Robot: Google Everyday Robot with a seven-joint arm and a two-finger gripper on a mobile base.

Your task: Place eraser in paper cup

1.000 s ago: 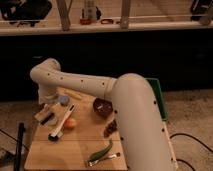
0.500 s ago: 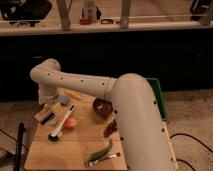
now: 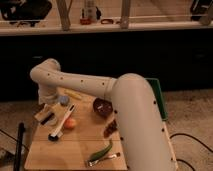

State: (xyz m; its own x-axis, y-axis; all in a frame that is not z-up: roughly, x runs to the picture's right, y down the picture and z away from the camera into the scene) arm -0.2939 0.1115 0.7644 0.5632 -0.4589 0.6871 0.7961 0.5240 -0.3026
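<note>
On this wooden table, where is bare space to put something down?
The front-left of the wooden table, below the brush and orange fruit, left of the green pepper, is bare. It is crowded at the back-left, where the pincer hangs beside the paper cup.

You're looking at a lab or test room, dimly lit: a small pale wooden table (image 3: 75,150) of props stands on a speckled grey floor (image 3: 192,117) beside a long dark counter (image 3: 150,55). Your gripper (image 3: 46,116) hangs over the table's left end, and black cables (image 3: 192,142) trail across that floor.
</note>
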